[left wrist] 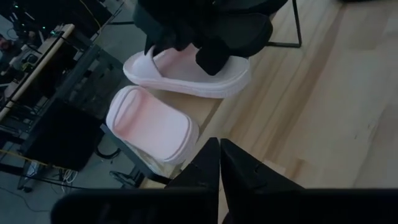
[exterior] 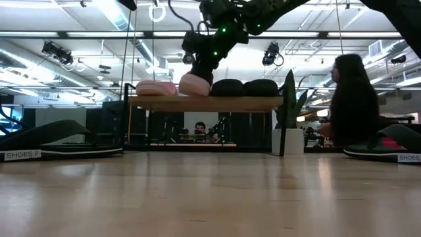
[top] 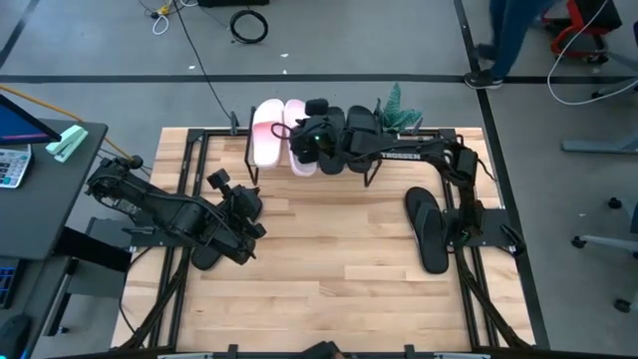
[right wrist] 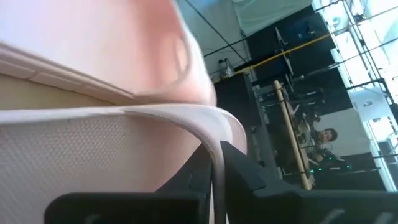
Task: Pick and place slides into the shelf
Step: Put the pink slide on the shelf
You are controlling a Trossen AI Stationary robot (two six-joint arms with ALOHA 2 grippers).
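Two pale pink slides (top: 267, 130) (top: 299, 145) and two black slides (top: 347, 132) lie side by side on the shelf (exterior: 204, 103), a low wood plank on thin black legs at the table's far edge. My right gripper (top: 311, 135) reaches over the shelf and is shut on the inner pink slide (left wrist: 186, 68). One black slide (top: 429, 229) lies flat on the table's right side. Another (top: 204, 254) lies under my left arm. My left gripper (top: 246, 209) is shut and hovers over the left part of the table, pointing at the shelf. My right gripper (right wrist: 217, 152) pinches a thin pale curved edge (right wrist: 214, 140) of the inner pink slide between its two fingers, coming from above and from the right. The gripper hides which part that edge belongs to in the left wrist view. The slide (exterior: 195, 84) sits on the shelf plank.
A potted green plant (top: 399, 108) stands at the shelf's right end. A desk with a monitor and a calculator (top: 10, 165) stands left of the table. A person (exterior: 352, 99) stands beyond the table on the right. Bare wood (top: 329, 259) spans the table's middle and near side.
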